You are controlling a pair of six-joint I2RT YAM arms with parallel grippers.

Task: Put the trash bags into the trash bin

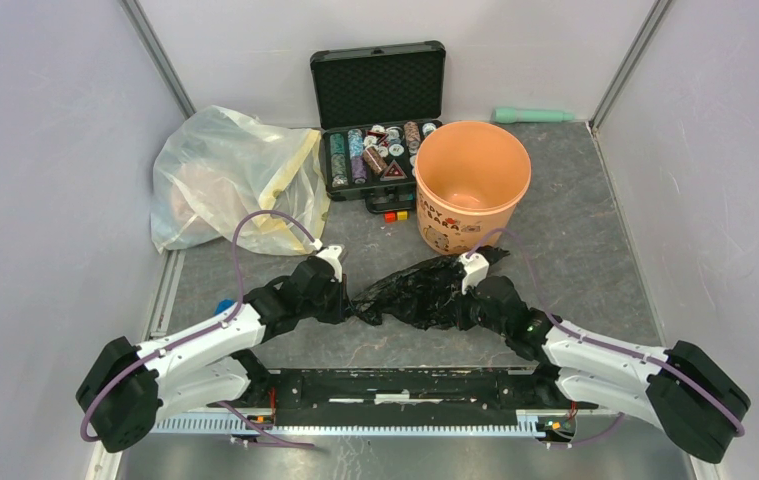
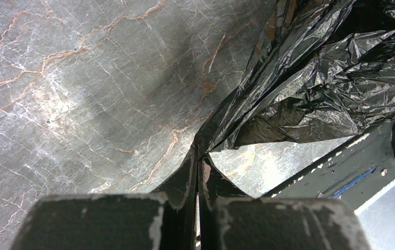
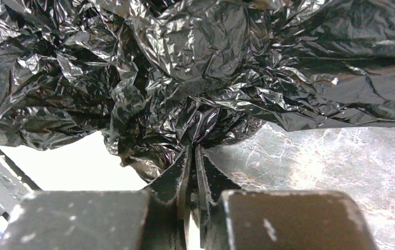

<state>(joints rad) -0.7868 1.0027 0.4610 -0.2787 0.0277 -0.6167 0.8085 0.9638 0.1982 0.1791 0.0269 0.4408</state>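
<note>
Pale walls (image 1: 45, 150); veined, perhaps stone, tabletop (image 1: 585, 262)

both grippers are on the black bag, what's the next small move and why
Probably open the right gripper and let go of the bag there. The left gripper is shut on a corner of the black bag and the right gripper pinches its bunched folds, so the left can keep hold. The bag sits low between them, in front of the orange bucket, whose rim stands higher.

My right gripper (image 3: 194, 147) pinches a gathered fold of the crinkled black trash bag (image 3: 205, 47), which bunches ahead over the marbled tabletop (image 3: 341, 172).
</note>
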